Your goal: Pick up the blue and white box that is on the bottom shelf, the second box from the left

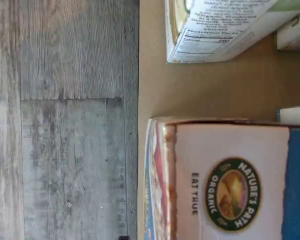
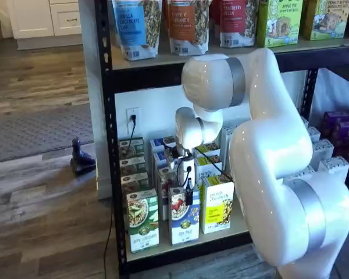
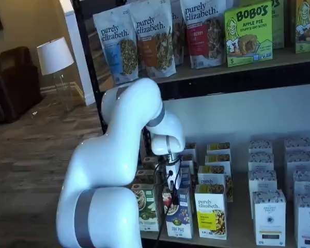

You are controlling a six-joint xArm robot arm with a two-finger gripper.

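Note:
The blue and white box [image 2: 184,216] stands upright at the front of the bottom shelf [image 2: 163,250], between a green-and-white carton [image 2: 142,221] and a yellow carton [image 2: 217,203]. It shows again in a shelf view [image 3: 179,214]. My gripper [image 2: 188,195] is down around the box, its black fingers pointing down, and shows in both shelf views [image 3: 171,185]. It is open and holds nothing. In the wrist view I look straight down on the box's top flap [image 1: 230,190] with its round logo, close below me.
The wrist view shows the tan shelf board [image 1: 155,75], its front edge and the grey wood floor [image 1: 65,120] beyond. The green-and-white carton's side panel [image 1: 215,30] stands near. Rows of cartons fill the shelf behind and to the right [image 3: 268,212]. An upper shelf [image 2: 221,55] overhangs.

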